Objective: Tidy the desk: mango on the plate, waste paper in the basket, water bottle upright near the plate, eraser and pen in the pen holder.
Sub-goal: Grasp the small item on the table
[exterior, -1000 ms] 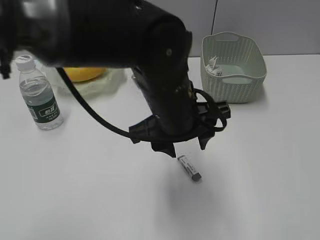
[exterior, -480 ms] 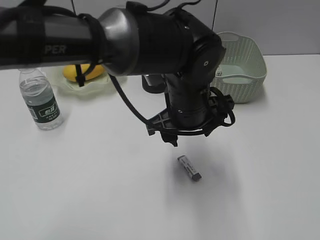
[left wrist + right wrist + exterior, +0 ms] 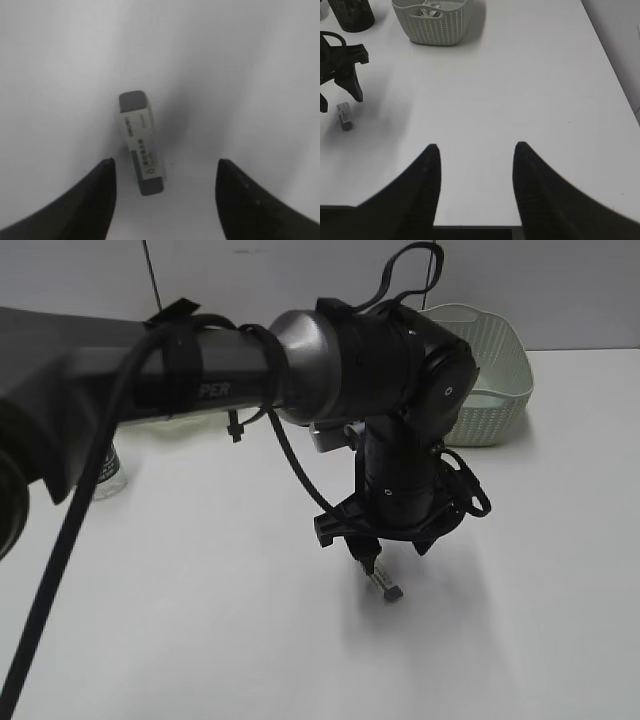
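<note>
Your left end effector (image 3: 162, 200) hangs point-down over the eraser (image 3: 140, 142) near the middle of the table (image 3: 180, 640), fingers spread with a clear gap on both sides, so it has hold of nothing. In the left wrist view the eraser lies flat between the two fingertips (image 3: 95, 195), a little nearer the left one and touching neither, its long side running away from the camera. Your right end effector (image 3: 476, 165) sits by the table's near edge, about half open and empty, only bare table between its fingers. The basket (image 3: 432, 22) stands toward the far edge with what looks like the waste paper (image 3: 427, 11) inside, though that part is small and unclear. The pen holder (image 3: 351, 14) stands left of the basket, also near the far edge.
</note>
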